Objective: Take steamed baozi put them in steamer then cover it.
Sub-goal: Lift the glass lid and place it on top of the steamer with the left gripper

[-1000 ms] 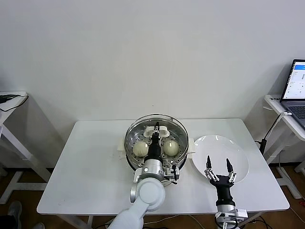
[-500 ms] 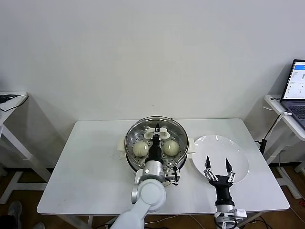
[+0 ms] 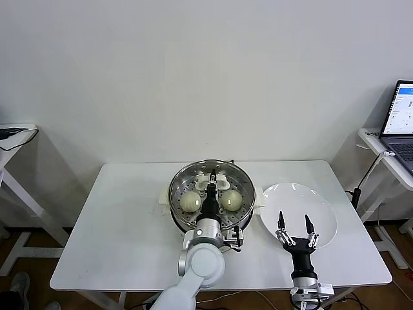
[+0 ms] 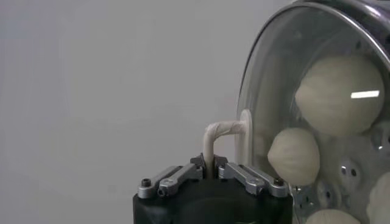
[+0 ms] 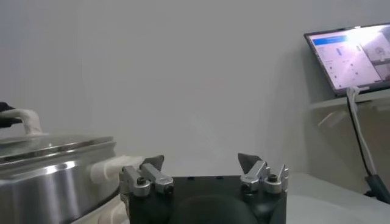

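Observation:
The steel steamer [image 3: 193, 216] stands at the table's middle with the glass cover [image 3: 184, 184] on it. Two baozi [image 3: 190, 201] show through the glass in the head view; several baozi [image 4: 338, 94] show through it in the left wrist view. My left gripper [image 3: 211, 183] is shut on the cover's cream-white handle [image 4: 220, 131], over the pot's centre. My right gripper [image 3: 295, 223] is open and empty above the near edge of the white plate [image 3: 298, 200], to the right of the steamer. The steamer [image 5: 49, 176] also shows in the right wrist view.
A laptop [image 3: 401, 126] sits on a side table at the far right, with a cable hanging down. Another side table [image 3: 14, 139] stands at the far left. The white wall is behind the table.
The left gripper and the cover handle have shifted slightly downward. The right gripper has not visibly moved.

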